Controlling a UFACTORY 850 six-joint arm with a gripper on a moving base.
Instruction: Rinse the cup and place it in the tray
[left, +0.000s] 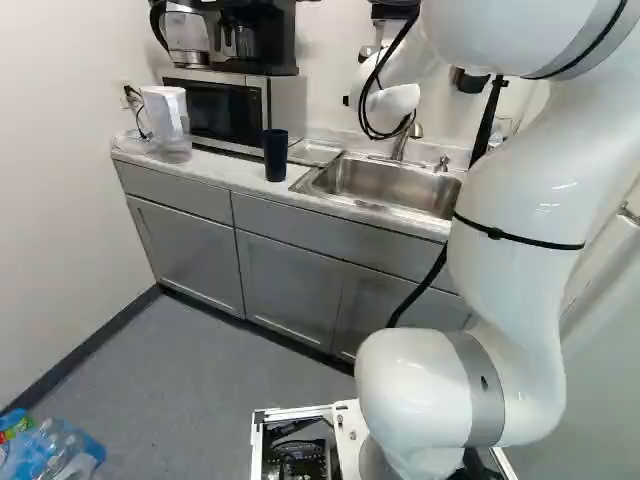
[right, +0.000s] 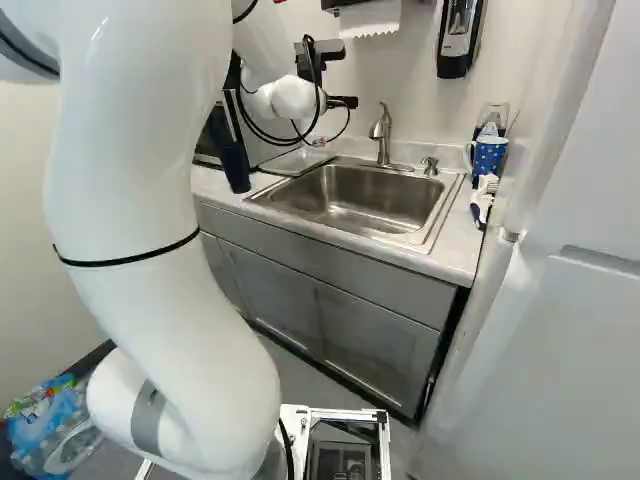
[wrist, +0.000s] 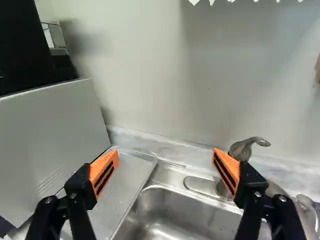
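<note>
Cup (left: 276, 155), dark, upright — on bench (left: 222, 172) near front edge, left of sink (left: 390, 185). Tool (wrist: 166, 157), open, empty — cup lies to its left, nearer the bench's front edge.

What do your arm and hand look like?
Arm: white, rounded, with grey joint bands, thin black straps and looped black cables. Hand: black, two-fingered, with wedge-shaped orange pads carrying dark stripes.
</note>
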